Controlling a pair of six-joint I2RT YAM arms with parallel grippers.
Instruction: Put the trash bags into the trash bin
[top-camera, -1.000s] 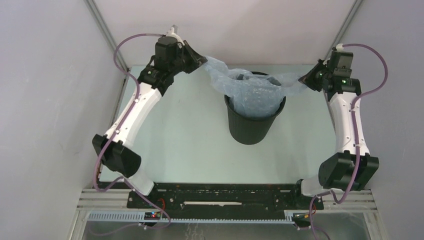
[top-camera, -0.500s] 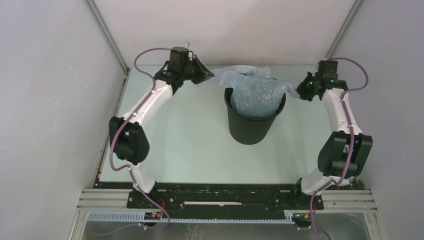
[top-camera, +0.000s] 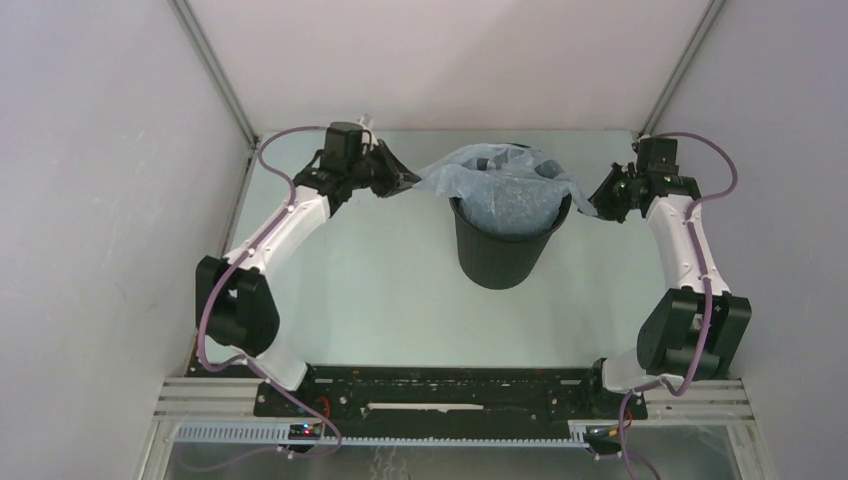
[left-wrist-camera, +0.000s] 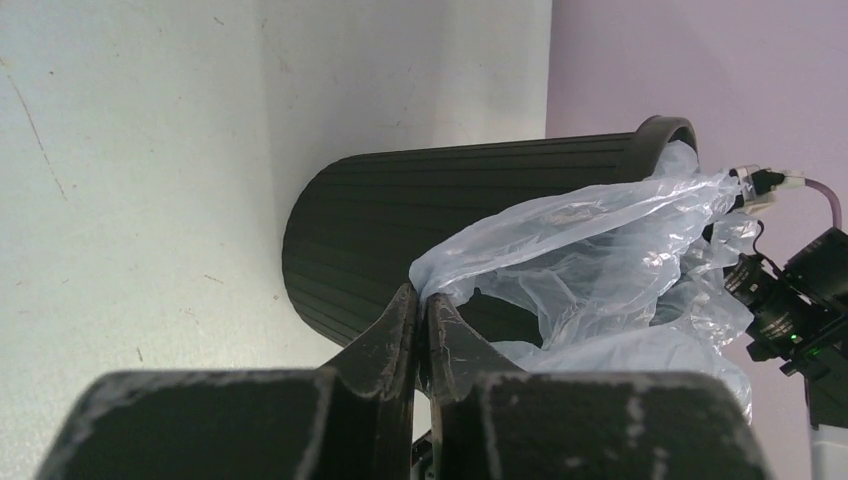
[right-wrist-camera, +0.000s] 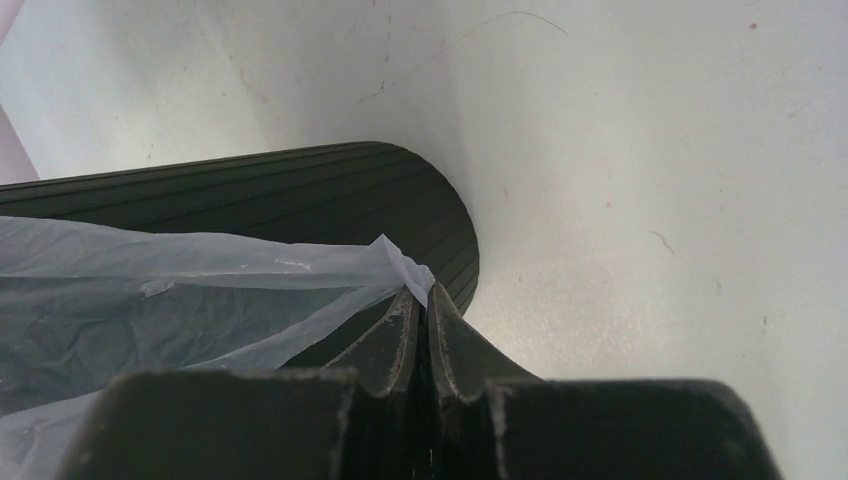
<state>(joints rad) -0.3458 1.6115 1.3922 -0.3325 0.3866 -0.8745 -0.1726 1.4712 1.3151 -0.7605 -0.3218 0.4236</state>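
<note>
I am seating the trash bag (top-camera: 505, 195) in the trash bin (top-camera: 500, 255).
Its bulk is filling the bin's mouth, corners spilling over the rim; my left gripper (top-camera: 410, 182) and right gripper (top-camera: 590, 205) are each clamping a corner beside the rim. Tugging unevenly, I am risking tearing the film or tipping the bin.

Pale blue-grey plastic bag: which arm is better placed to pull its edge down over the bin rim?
Probably right. The right gripper, shut on the plastic bag, sits close beside the round black plastic bin's rim; the left gripper holds its corner farther out.
</note>
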